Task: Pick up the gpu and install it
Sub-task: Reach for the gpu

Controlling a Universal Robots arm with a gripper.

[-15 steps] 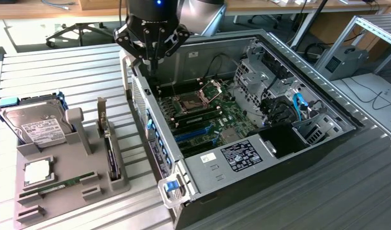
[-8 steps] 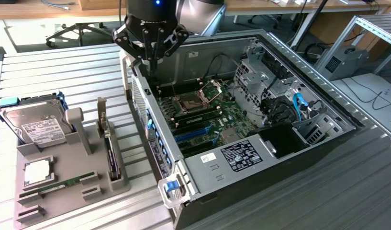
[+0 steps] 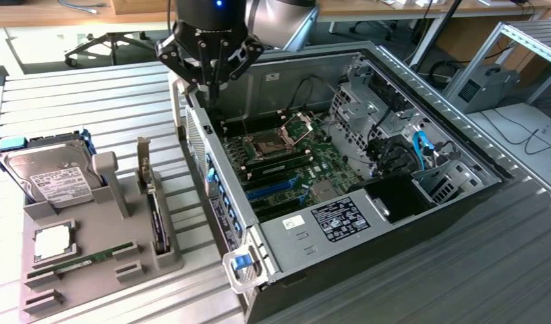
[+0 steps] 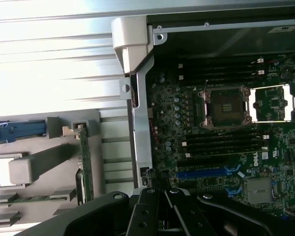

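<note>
The gpu (image 3: 154, 210) is a thin black card with a silver bracket at one end. It stands on edge in a slot of the grey holder (image 3: 104, 273), on the exterior view's left of the open computer case (image 3: 284, 233). In the wrist view the gpu (image 4: 84, 164) is seen edge-on, beside the case wall. My gripper (image 3: 210, 75) hangs shut and holds nothing, high over the far left corner of the case and apart from the card. Its black fingers (image 4: 152, 211) meet over the motherboard's edge.
The holder also carries a silver hard drive (image 3: 48, 177), a small square chip (image 3: 52, 241) and a green memory stick (image 3: 81, 260). Inside the case lie the motherboard with its blue slots (image 3: 273, 189), the bare processor socket (image 4: 225, 105), drive cages and cables. A slatted metal table (image 3: 95, 94) surrounds everything.
</note>
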